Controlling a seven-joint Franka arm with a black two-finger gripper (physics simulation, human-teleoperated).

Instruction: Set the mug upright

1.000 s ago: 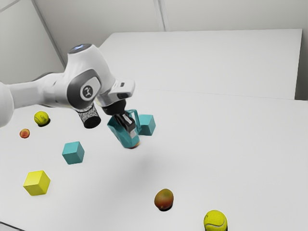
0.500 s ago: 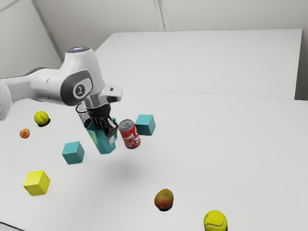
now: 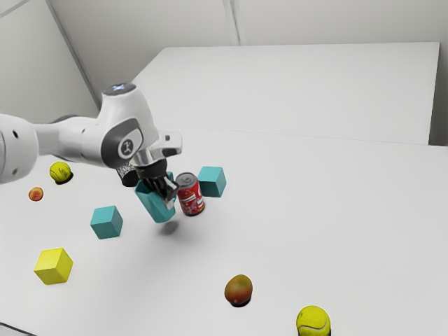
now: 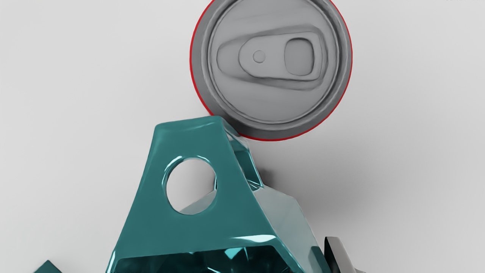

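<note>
In the exterior view my gripper (image 3: 165, 186) is shut on the teal mug (image 3: 150, 201), which hangs tilted, its base low toward the exterior view's right and a shadow just below. The wrist view has the gripper (image 4: 242, 263) at the bottom edge, with one finger (image 4: 336, 253) against the mug's side; the other finger is hidden. There the mug (image 4: 189, 231) turns its open mouth toward the camera, and its handle with a round hole points at the red can, overlapping the can's rim.
The red can (image 3: 190, 196) stands right beside the mug, a teal cube (image 3: 211, 181) just behind it. Another teal cube (image 3: 106, 222), a yellow cube (image 3: 53, 266) and a dark patterned cup (image 3: 127, 175) are around the hand. A mango (image 3: 239, 289) and tennis ball (image 3: 313, 322) lie farther off.
The hand first carried the mug toward the exterior view's left, uncovering the red can. Since then it has come lower and slightly back right, and the mug's shadow is darker and closer beneath it.
</note>
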